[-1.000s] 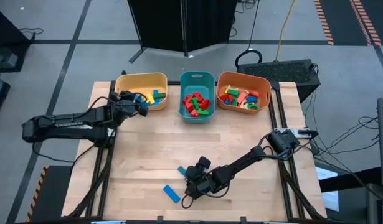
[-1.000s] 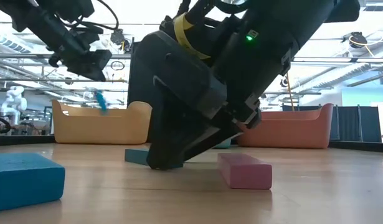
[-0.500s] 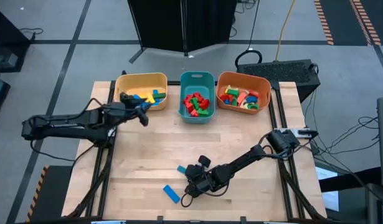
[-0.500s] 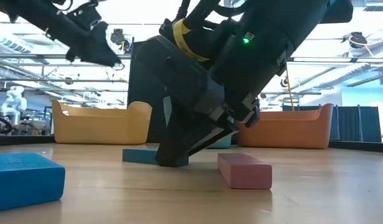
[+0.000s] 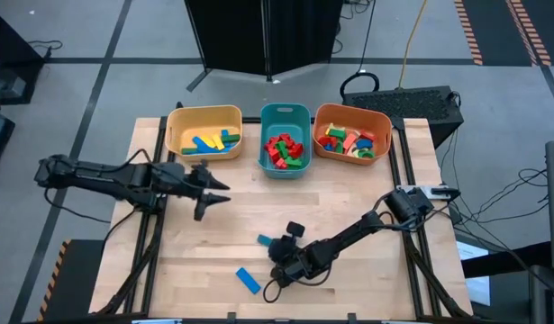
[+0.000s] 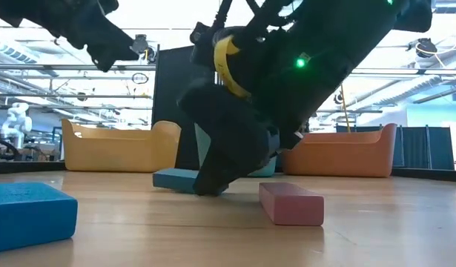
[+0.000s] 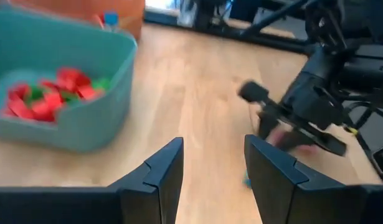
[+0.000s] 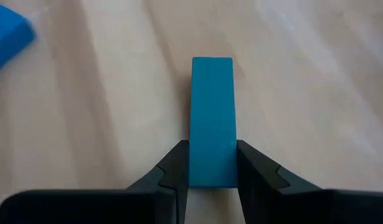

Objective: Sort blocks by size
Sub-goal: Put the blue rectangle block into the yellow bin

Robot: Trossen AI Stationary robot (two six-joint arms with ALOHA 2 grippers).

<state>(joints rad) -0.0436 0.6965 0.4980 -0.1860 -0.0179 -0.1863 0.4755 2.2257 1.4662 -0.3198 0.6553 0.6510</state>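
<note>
Currently, items on wooden table (image 5: 349,202):

- Right gripper (image 8: 211,180): low over table's near-centre, fingers (image 8: 176,165) clamped on a teal-blue bar block (image 8: 212,121), one pad on each long side. In high view the bar (image 5: 265,241) pokes out just left of the gripper (image 5: 281,256); in low view it (image 6: 174,178) looks slightly tilted, one end maybe just off the wood, hard to tell.
- Left gripper (image 7: 211,168): over table's left-centre, in front of yellow bin, pointing toward table middle. Fingers (image 7: 163,171) apart w/ a clear gap, nothing between. High view pt (image 5: 218,191).
- Blue block (image 5: 248,280): flat on table near front edge, left of right gripper, apart from it. Large in low view's foreground (image 6: 29,215); corner also seen in right wrist view (image 8: 7,37).
- Pink block (image 6: 291,202): flat on wood, just beside right gripper in low view; mostly hidden under arm from above.
- Yellow bin (image 5: 179,121): back left; holds blue, yellow, green bars.
- Teal bin (image 5: 285,111): back centre; red & green pcs. Also in left wrist view (image 7: 85,124).
- Orange bin (image 5: 382,121): back right; mixed red, yellow, green, blue, pink pcs.
- Bins stand in a row along far edge, near each other, not touching.
</note>
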